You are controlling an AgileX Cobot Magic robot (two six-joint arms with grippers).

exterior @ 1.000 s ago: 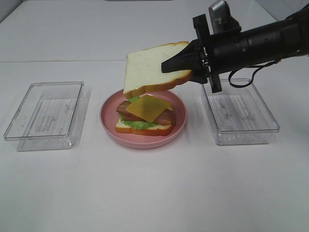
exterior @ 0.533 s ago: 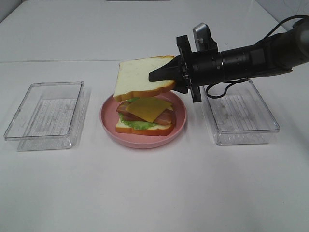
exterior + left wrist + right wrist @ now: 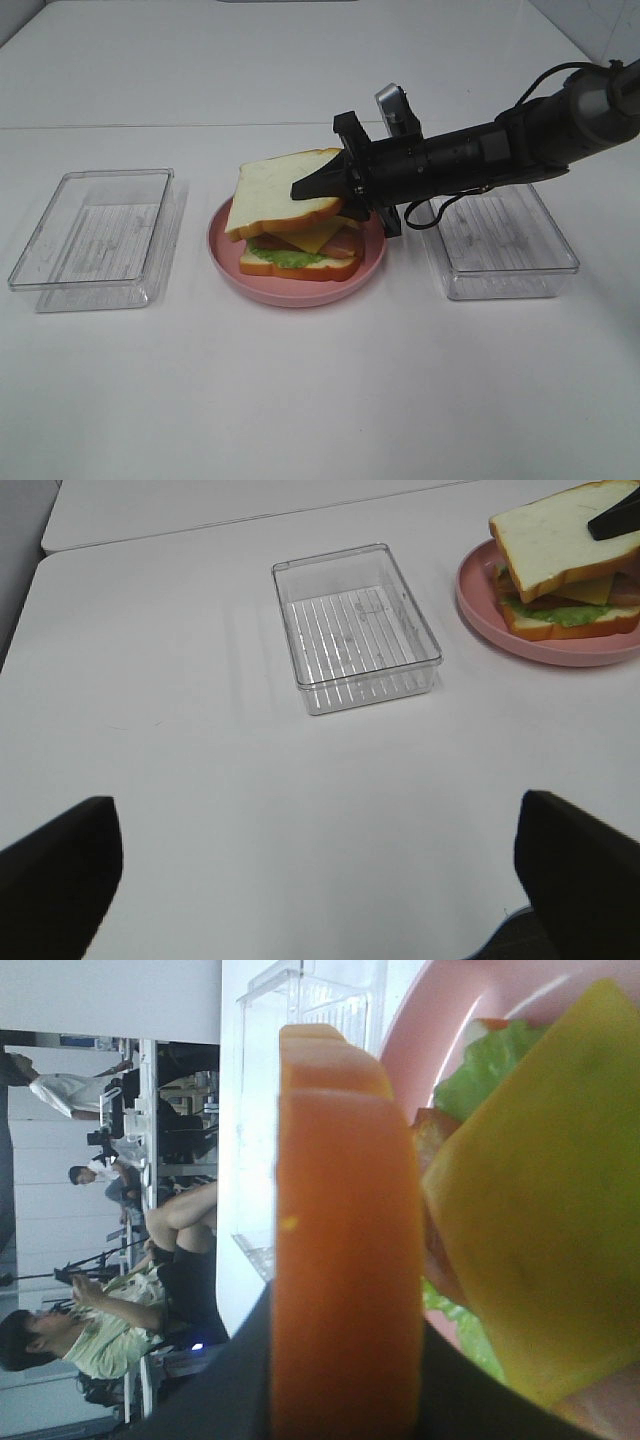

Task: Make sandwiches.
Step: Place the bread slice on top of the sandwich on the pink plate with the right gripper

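Capping the sandwich (image 3: 298, 232) is the step in hand; the right claw (image 3: 312, 187) is clamped on the top slice (image 3: 280, 187) at its edge nearest the right tray (image 3: 500, 245), and holds it tilted over the plate (image 3: 225, 250); the slice's far side looks to touch the fillings, while the gripped side sits above the cheese (image 3: 318, 235); lettuce (image 3: 285, 257), bacon and the lower slice lie stacked on the plate. Judging from this, the next move calls for lowering the gripped edge until the slice lies flat and square over the stack, then parting the claw and backing off toward the right tray without dragging the bread; the left claw (image 3: 320, 880) hangs spread wide and empty, on the far side of the left tray (image 3: 356, 626) from the plate.
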